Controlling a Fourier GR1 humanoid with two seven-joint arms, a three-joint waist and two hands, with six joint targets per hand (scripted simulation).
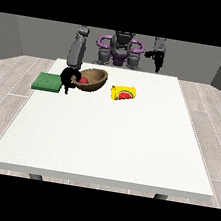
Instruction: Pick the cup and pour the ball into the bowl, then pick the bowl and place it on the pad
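Observation:
A brown bowl (96, 80) sits tilted on the white table (108, 137) with a red ball (84, 80) inside it. The hand at the view's left (67, 78) grips the bowl's left rim, fingers curled over the edge. A yellow cup (124, 93) with a red mark lies on its side to the right of the bowl. A green pad (47, 82) lies at the table's left edge, just left of that hand. The hand at the view's right (158, 63) hangs raised near the robot's body, far from the objects.
The robot's torso (120, 51) stands behind the table's far edge. The table's left edge runs right beside the pad.

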